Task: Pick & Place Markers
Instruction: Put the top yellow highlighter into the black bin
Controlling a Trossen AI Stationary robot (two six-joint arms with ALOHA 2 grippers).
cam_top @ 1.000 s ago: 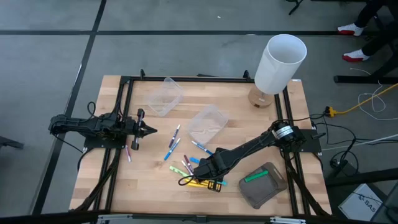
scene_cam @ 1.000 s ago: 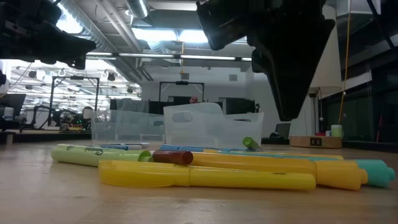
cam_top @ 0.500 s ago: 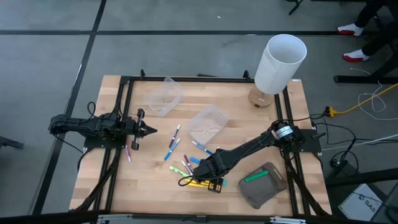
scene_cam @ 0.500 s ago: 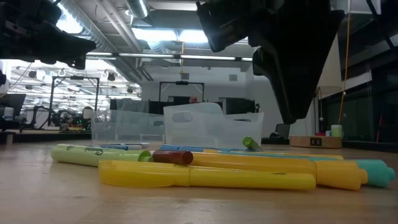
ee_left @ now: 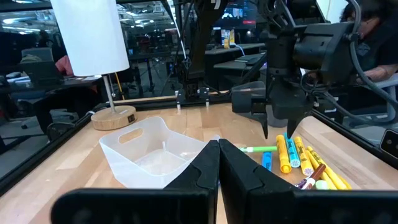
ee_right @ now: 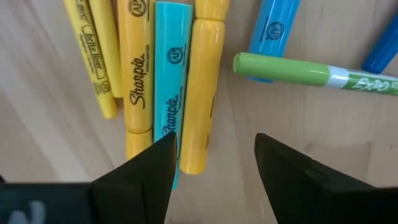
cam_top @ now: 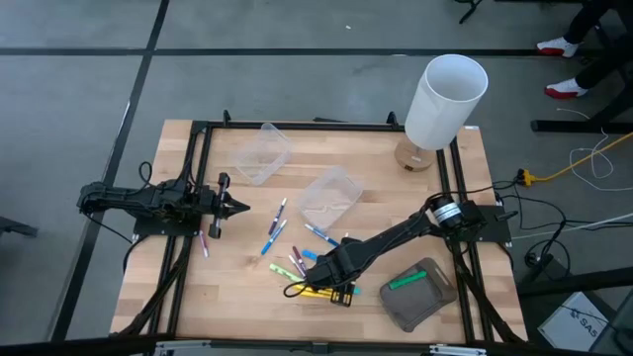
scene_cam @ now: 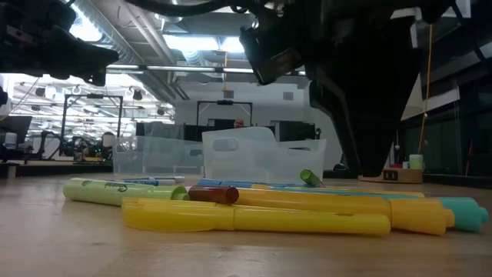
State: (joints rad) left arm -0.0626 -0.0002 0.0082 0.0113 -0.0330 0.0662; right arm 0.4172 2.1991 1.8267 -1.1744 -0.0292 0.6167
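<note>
The light wooden table (cam_top: pixel 247 287) carries a cluster of short coloured markers (cam_top: pixel 315 279) near its front edge. Their long axes lie roughly parallel, running side by side; one green marker (ee_right: pixel 292 73) crosses them. The right gripper (ee_right: pixel 214 158) hangs just above the yellow markers (ee_right: pixel 202 81), fingers spread apart, empty. The left gripper (cam_top: pixel 240 206) waits at the table's left, fingers pressed together.

Dark jointed arms, black tapered fingers (ee_right: pixel 146 171)

Markers (cam_top: pixel 315 278): cluster partly hidden beneath right gripper (cam_top: pixel 336 292) in the high view; several cut off by wrist picture's edge; scattered pens' colours visible, mostly blue.
</note>
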